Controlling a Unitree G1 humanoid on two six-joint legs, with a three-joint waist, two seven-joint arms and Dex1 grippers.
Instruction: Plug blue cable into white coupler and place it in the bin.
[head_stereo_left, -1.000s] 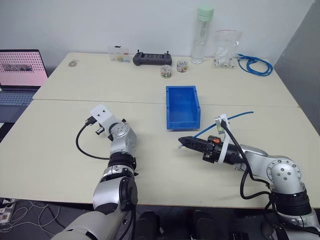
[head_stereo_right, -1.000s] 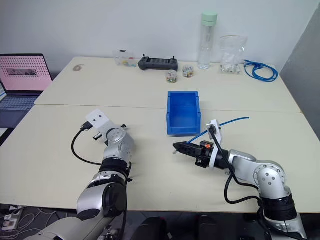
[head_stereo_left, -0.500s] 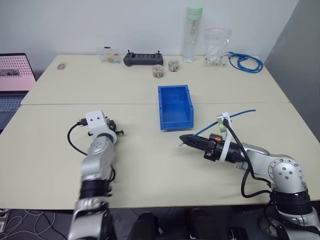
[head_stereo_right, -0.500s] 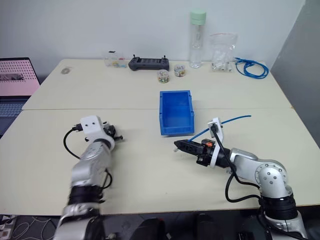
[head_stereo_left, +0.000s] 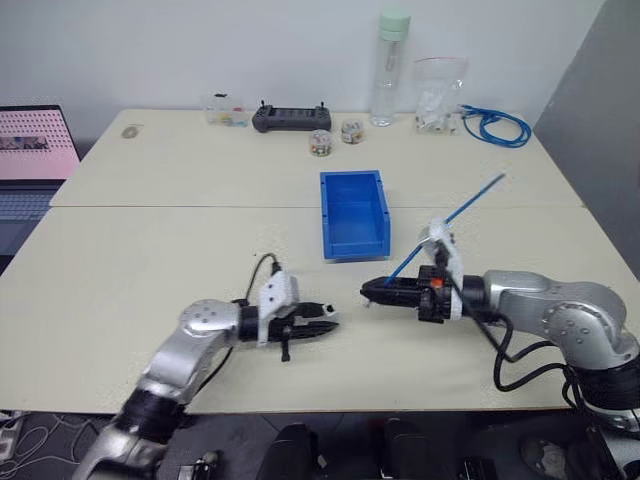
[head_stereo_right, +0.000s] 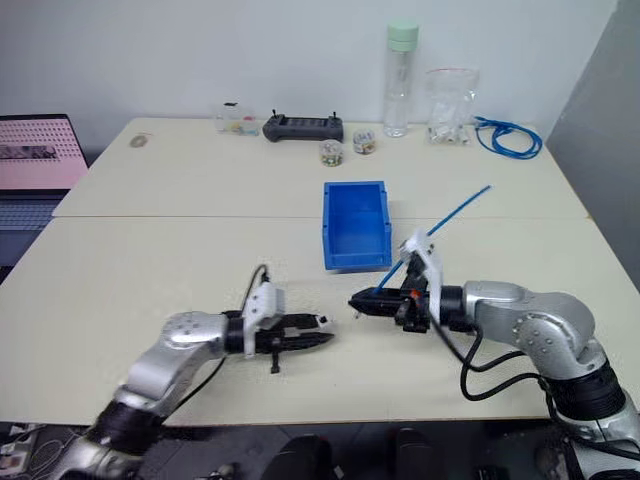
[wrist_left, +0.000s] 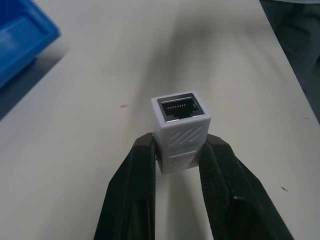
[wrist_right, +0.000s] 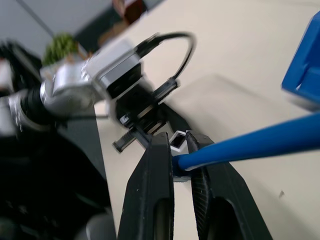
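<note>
My left gripper is shut on the white coupler, whose dark socket faces away from the fingers. It lies low over the front table and points right. My right gripper points left at it across a small gap. It is shut on the blue cable near its end, and the cable rises up and back to the right. The plug end sticks out past the fingertips. The blue bin stands just behind both grippers.
Along the far edge of the back table stand a tall bottle, a black controller, two small jars, a plastic bag and a coiled blue cable. A laptop sits at the left.
My left arm swung in from the left and turned, so its gripper with the coupler now faces the right gripper. The right gripper rolled, lifting the cable's free end. The camera also shifted.
</note>
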